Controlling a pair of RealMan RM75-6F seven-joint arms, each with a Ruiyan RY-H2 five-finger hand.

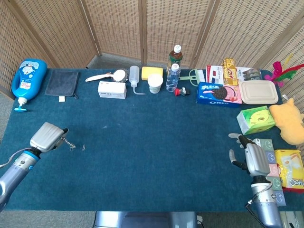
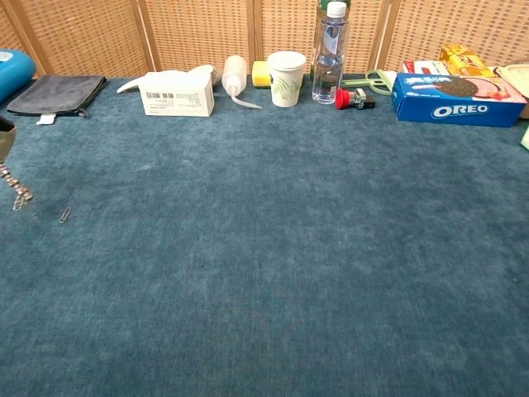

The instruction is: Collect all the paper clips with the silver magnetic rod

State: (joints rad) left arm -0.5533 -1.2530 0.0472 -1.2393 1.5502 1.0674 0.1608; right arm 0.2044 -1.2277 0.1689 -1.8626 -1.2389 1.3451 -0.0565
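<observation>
The silver magnetic rod [image 1: 68, 142], with clips clinging at its tip, is held in the left hand [image 1: 46, 137] at the near left. 1 paper clip [image 1: 84, 147] lies just right of it on the surface [image 1: 156, 142]. The right hand [image 1: 254, 159] is seen with fingers spread, holding nothing.

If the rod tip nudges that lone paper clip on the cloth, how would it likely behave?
The paper clip looks tiny and thin, so probably very light; it would likely jump to the magnetic rod, as the clips already hanging there suggest. The table cloth looks fuzzy, so sliding seems unlikely.
</observation>
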